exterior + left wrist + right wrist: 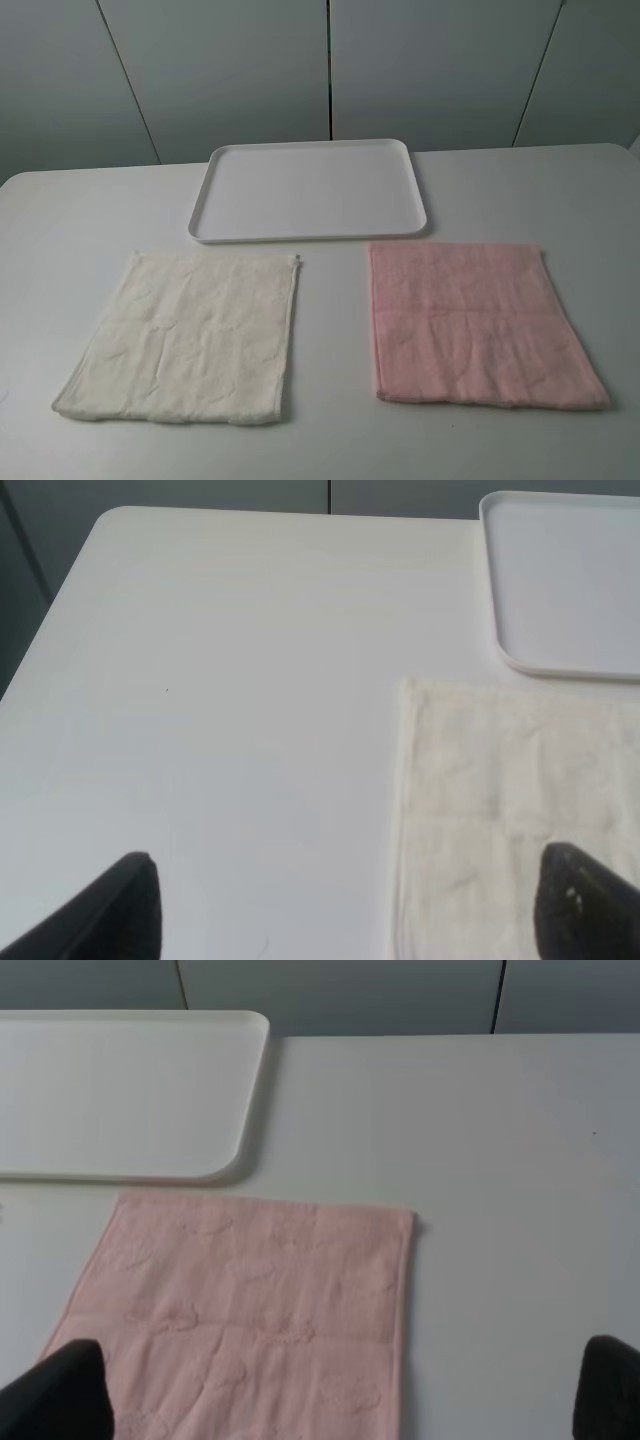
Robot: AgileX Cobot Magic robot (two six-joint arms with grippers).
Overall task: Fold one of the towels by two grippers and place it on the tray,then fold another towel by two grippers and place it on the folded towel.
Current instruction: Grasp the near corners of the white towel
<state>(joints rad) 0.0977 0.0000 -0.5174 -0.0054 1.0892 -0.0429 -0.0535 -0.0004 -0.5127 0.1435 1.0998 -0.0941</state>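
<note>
The cream towel [185, 338] lies flat on the white table at the front left; the left wrist view shows it too [510, 810]. The pink towel [478, 322] lies flat at the front right, and in the right wrist view [250, 1310] it fills the lower middle. The white tray [308, 190] sits behind both towels with nothing in it. My left gripper [355, 910] is open, one fingertip [125, 905] over bare table and the other over the cream towel. My right gripper [335, 1390] is open, short of the pink towel. Neither gripper shows in the exterior high view.
The white table [330, 300] has rounded back corners. Grey wall panels [330, 70] rise behind it. A strip of bare tabletop separates the two towels, and another separates them from the tray [560, 580].
</note>
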